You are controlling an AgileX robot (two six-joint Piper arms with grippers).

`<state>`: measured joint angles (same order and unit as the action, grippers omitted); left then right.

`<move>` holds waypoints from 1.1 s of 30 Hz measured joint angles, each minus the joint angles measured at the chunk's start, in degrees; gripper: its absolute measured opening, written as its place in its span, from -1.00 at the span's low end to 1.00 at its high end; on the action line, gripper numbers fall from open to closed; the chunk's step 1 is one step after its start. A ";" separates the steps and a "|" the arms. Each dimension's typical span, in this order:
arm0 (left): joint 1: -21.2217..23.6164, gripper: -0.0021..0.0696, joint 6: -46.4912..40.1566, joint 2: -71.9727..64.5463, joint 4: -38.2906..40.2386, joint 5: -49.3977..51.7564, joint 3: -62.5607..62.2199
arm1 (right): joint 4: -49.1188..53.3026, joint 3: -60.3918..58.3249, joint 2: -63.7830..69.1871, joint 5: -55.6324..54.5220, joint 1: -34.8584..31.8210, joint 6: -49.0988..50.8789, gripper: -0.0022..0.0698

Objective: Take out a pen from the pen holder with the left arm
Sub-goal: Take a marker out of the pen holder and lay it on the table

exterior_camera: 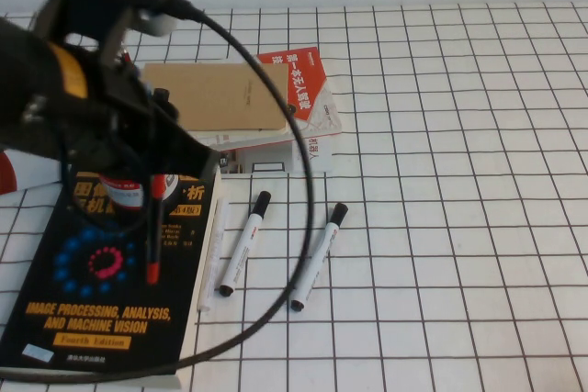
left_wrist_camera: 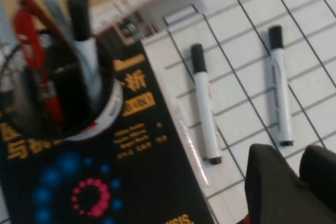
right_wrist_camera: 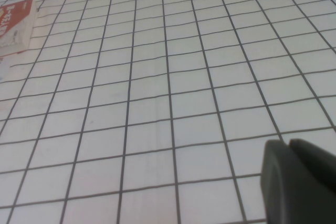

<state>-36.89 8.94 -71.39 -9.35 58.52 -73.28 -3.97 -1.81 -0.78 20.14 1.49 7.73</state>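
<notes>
My left claw point(left_wrist_camera: 294, 153) clenches the red pen point(exterior_camera: 152, 231) just beside the pen holder point(left_wrist_camera: 107, 109), hanging it high enough, I judge, to clear the rim, while my right claw point(right_wrist_camera: 289, 144), pressed closed, waits well apart from that holder, out of the way.

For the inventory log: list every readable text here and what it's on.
"IMAGE PROCESSING, ANALYSIS, AND MACHINE VISION": on the black book.
"Fourth Edition": same cover.
Chinese print there and on the red-and-white book: too blurred.
Left hand holds a red pen above that book; right hand over the table.

Black left arm point(exterior_camera: 26, 75), yellow band point(exterior_camera: 70, 71), looping black cable point(exterior_camera: 310, 199).
</notes>
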 joint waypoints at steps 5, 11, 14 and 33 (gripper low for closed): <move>0.00 -0.71 -7.13 -10.03 8.56 2.45 -5.82 | 0.00 0.00 0.00 0.00 0.00 0.00 -0.98; 0.49 -0.71 -13.03 -21.18 17.88 3.95 -12.32 | 0.00 0.00 0.00 0.00 0.00 0.00 -0.98; 1.65 -0.71 -15.53 -27.35 22.26 6.49 -16.16 | 0.00 0.00 0.00 0.00 0.00 0.00 -0.99; 5.60 -0.71 -17.64 -47.46 26.16 9.55 -29.01 | 0.00 0.00 0.00 0.00 0.00 0.00 -0.98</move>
<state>-31.29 -8.70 -118.85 16.82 68.07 -102.29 -3.97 -1.81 -0.78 20.14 1.49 7.73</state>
